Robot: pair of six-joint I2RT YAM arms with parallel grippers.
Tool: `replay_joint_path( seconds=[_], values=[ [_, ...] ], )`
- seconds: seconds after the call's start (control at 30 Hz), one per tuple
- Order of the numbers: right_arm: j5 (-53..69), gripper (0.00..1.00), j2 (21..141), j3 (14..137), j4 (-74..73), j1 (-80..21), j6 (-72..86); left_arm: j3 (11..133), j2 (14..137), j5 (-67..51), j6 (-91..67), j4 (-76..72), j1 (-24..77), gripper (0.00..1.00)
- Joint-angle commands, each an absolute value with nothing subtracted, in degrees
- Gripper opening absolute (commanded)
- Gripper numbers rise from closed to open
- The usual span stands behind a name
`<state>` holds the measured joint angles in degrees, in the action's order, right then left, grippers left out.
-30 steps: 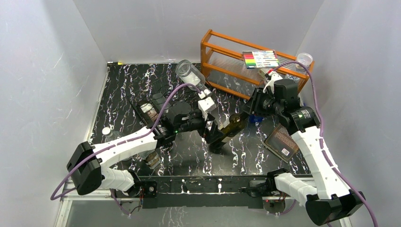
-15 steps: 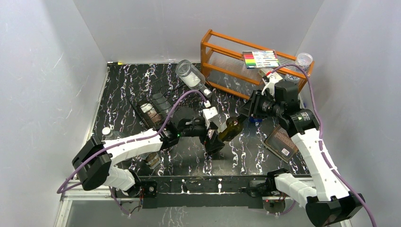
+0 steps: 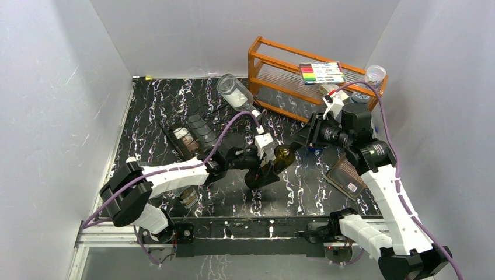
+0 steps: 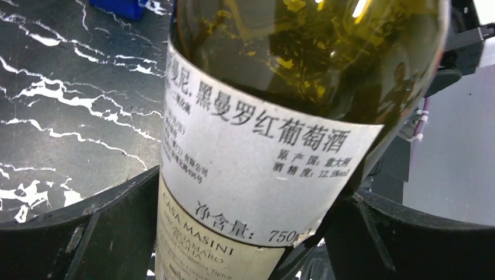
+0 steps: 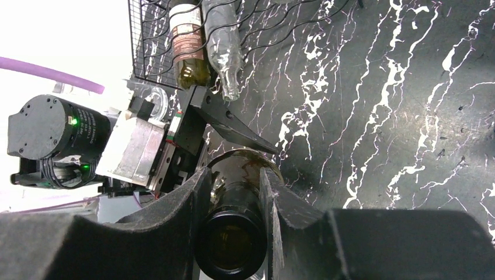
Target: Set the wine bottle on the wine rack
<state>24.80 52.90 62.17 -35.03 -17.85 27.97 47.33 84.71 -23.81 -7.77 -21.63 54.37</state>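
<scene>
The left gripper (image 4: pixel 251 227) is just starting to close around the labelled body of the bottle (image 4: pixel 262 146), with one finger on each side. The right gripper (image 5: pixel 233 198) is closed round the neck just below the mouth, and its pads appear to touch the glass. We therefore hold the bottle only by the neck, tilted and, as we judge, off the table (image 4: pixel 52 116).

Its long axis runs from the left gripper at the body to the right gripper at the neck. The neck points away from the rack (image 3: pixel 170 137). The bottle lies right of the rack and well apart from it, and the left gripper is nearer the rack.

We judge that the coming move is a carry toward the rack, base end leading, to a cradle beside the stored bottles (image 5: pixel 185 35).
</scene>
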Motion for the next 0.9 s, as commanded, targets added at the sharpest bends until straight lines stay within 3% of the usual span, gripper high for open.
replay_joint_path(
  seconds=[0.0,0.03,0.13,0.23,0.33,0.43,0.47,0.6,0.87],
  values=[
    [30.3,0.00,50.4,62.7,-27.2,-17.9,31.2,48.5,82.7,-27.6,-5.5,-25.1,54.7,0.85],
    [30.6,0.00,50.2,62.6,-27.0,-17.9,31.3,48.2,82.5,-26.9,-4.6,-25.0,54.7,0.78],
    [31.6,0.00,49.6,62.1,-26.6,-17.9,31.5,48.2,82.3,-26.4,-2.6,-26.0,54.5,0.43],
    [31.5,0.02,49.2,61.9,-27.2,-17.9,30.9,50.6,82.6,-30.1,1.2,-23.6,54.5,0.26],
    [30.3,0.44,49.2,61.9,-29.5,-17.9,29.1,51.1,81.7,-30.0,6.5,-22.3,54.5,0.21],
    [27.9,0.73,48.6,61.7,-31.5,-17.9,28.0,50.7,80.1,-29.6,13.2,-20.3,54.6,0.08],
    [27.1,0.78,48.5,61.6,-32.0,-17.9,27.6,50.9,79.7,-29.9,16.1,-19.2,54.6,0.07],
    [26.5,0.84,48.4,61.4,-32.5,-17.9,25.6,52.2,78.7,-28.1,24.7,-14.7,54.6,0.06],
    [25.4,0.86,49.2,62.6,-32.3,-17.9,22.4,55.6,78.7,-19.1,39.4,-10.2,54.6,0.05]
  ],
)
